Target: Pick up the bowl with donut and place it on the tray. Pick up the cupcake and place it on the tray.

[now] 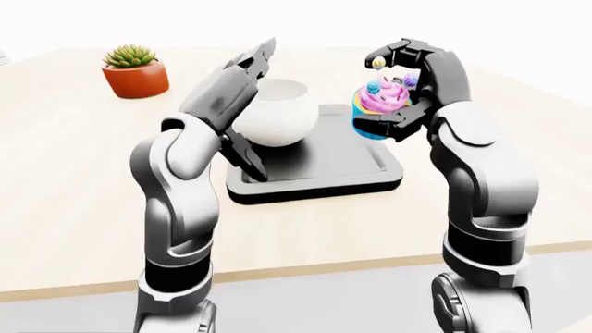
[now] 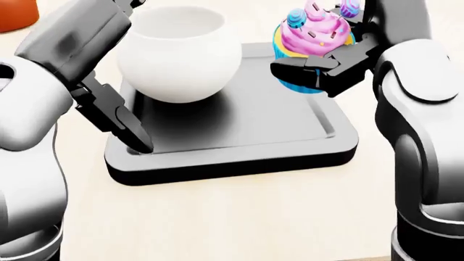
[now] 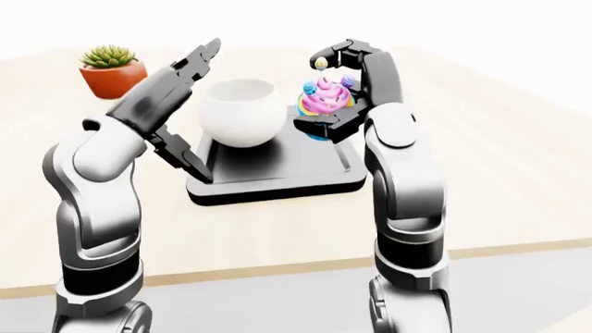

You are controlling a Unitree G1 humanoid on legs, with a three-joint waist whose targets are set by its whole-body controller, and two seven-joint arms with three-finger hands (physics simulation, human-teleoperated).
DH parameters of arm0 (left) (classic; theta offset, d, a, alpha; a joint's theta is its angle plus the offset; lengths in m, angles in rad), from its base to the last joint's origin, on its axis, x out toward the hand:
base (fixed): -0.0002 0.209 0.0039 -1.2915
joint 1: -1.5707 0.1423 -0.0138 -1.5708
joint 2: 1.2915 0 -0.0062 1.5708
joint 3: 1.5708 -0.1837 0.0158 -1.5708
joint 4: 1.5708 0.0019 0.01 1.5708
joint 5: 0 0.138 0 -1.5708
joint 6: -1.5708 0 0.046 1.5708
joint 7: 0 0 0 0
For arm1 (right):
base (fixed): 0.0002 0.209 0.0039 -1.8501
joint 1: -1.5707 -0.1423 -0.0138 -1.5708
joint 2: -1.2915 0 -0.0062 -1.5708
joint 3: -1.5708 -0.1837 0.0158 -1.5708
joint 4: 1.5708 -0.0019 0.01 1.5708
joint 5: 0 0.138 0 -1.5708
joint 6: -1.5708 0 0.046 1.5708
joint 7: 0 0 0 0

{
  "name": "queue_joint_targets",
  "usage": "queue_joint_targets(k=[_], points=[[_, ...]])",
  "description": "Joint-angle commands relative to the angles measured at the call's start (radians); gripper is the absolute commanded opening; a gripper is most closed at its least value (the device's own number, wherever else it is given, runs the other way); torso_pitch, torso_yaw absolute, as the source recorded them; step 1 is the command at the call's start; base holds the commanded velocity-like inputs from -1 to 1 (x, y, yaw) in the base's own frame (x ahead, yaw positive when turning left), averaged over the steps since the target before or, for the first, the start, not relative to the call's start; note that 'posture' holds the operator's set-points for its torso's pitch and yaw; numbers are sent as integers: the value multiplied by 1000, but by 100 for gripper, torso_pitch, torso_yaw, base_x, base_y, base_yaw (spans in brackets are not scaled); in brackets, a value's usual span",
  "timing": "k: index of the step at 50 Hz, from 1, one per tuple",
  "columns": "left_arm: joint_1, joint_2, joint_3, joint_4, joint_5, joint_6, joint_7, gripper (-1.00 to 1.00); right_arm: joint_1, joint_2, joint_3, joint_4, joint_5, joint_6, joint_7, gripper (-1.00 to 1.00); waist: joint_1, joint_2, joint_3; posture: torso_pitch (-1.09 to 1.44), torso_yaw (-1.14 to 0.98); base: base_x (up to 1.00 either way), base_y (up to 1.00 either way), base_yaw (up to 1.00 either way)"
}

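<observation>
Head view: right hand [image 2: 319, 62] around cupcake [image 2: 313, 39]

The bowl [image 2: 180, 54] hides its contents, and the left hand [image 2: 109, 117] covers the tray's [image 2: 239, 157] corner.

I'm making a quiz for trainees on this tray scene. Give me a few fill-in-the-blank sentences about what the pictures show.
1. The white bowl sits on the ____.
2. The right hand holds the ____ above the dark tray.
3. The left hand is ____, its fingers apart beside the bowl.
4. Near the left-eye view's top left stands a potted ____ in an orange pot.

Missing words: tray; cupcake; open; succulent
</observation>
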Motion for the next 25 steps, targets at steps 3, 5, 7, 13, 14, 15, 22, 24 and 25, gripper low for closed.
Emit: queue_joint_targets(k=[3, 5, 7, 13, 14, 15, 22, 24, 25], points=[[-14, 6, 11, -27, 0, -15, 26, 100, -56, -10, -23, 0, -37, -73, 1, -100, 0, 0, -24, -25, 0, 0, 0, 0], [-19, 8, 12, -31, 4, -11, 19, 100, -65, -7, -17, 30, -48, -88, 3, -100, -1, 1, -25, -25, 0, 0, 0, 0], [-24, 8, 13, -33, 4, -7, 16, 100, -72, 0, -10, 62, -60, -106, 5, -100, -2, 1, -26, -25, 0, 0, 0, 0], [-24, 7, 12, -27, -3, -8, 22, 100, -74, 29, 7, 186, -95, -199, 5, -100, -5, 2, -32, -25, 0, 0, 0, 0], [-27, 7, 13, -25, -4, -7, 23, 100, -76, 33, 6, 209, -99, -214, 3, -100, -5, 3, -33, -25, 0, 0, 0, 0], [-30, 7, 14, -23, -6, -4, 23, 100, -78, 38, 6, 243, -103, -239, -2, -100, -5, 3, -35, -25, 0, 0, 0, 0], [-30, 8, 13, -32, -8, 2, 22, 100, -107, 55, 5, 370, -109, -319, -29, -100, -5, 4, -40, -25, 0, 0, 0, 0], [-28, 7, 11, -30, -8, 0, 26, 100, -114, 57, 6, 399, -109, -338, -37, -100, -5, 5, -40, -25, 0, 0, 0, 0], [-23, 5, 10, -27, -8, 0, 27, 100, -116, 59, 7, 410, -109, -345, -42, -100, -5, 5, -40, -25, 0, 0, 0, 0]])
